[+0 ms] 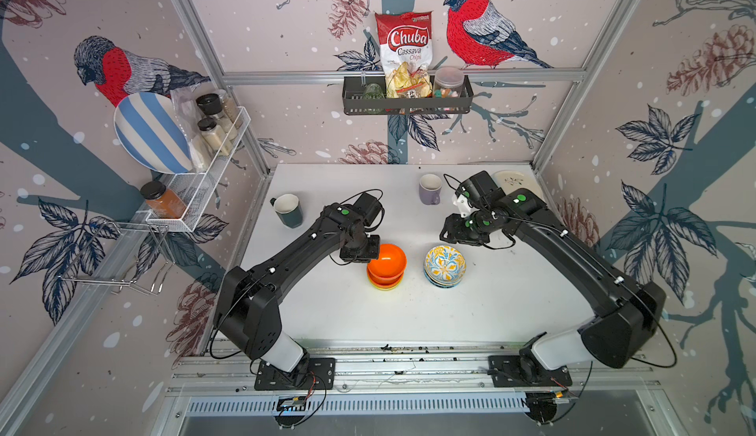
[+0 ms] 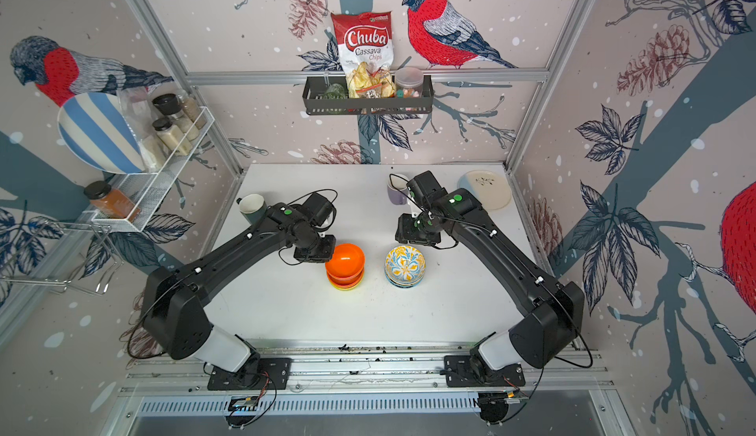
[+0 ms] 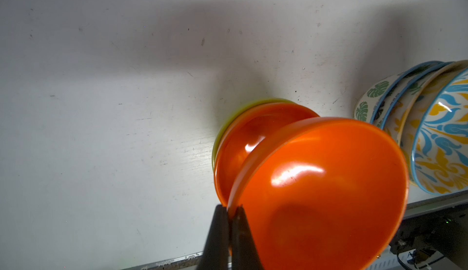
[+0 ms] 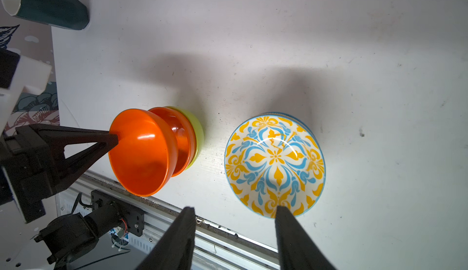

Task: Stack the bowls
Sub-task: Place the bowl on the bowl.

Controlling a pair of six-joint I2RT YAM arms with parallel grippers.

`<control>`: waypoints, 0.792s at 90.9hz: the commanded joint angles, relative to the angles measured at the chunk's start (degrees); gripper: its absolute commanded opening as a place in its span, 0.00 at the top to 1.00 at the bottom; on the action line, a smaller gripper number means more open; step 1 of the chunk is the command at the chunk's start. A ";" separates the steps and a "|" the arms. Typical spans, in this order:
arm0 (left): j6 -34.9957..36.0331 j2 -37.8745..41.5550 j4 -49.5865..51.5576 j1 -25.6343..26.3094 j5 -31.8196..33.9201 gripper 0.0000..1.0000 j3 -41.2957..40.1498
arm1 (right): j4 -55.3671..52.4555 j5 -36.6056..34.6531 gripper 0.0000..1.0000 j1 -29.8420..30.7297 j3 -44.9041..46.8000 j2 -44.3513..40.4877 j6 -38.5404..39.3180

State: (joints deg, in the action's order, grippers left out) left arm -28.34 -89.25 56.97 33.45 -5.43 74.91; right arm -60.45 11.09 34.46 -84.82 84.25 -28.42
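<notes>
Two stacks of bowls sit side by side near mid-surface, close but apart. Left end effector is clamped tight on the rim of the upper orange bowl, one finger inside the wall and one outside. That bowl hangs tilted over the second orange bowl, not seated flush; whether its base touches cannot be told. The second orange bowl is nested in the lime green bowl, which rests on the white surface. The other stack shows in the left wrist view as four: two leaf-print bowls at the bottom and two floral ones above, with the top floral bowl facing up. Right end effector is parted about halfway and grips nothing. It hovers at the far edge of the floral stack, and one fingertip overlaps the top bowl's rim in the right wrist view; contact cannot be told. A dark green mug stands far left, a purple mug far centre, and a cream plate lies in the far right corner, all well apart from the stacks.
</notes>
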 commanded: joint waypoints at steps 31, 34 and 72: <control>-1.63 0.22 -5.07 -0.34 -0.08 1.00 -3.38 | 1.12 0.95 0.48 0.20 0.43 0.04 0.56; -1.70 0.29 -5.11 -0.32 0.02 1.00 -3.55 | 1.16 0.95 0.48 0.22 0.51 0.04 0.62; -2.09 1.31 -5.89 -0.58 1.24 1.00 -5.49 | 1.58 0.91 0.48 0.26 1.15 0.20 0.58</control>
State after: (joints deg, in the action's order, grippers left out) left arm -30.04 -88.55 51.66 33.12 -5.30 69.73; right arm -60.05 11.40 34.59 -83.83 84.33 -28.40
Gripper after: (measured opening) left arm 0.054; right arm 0.523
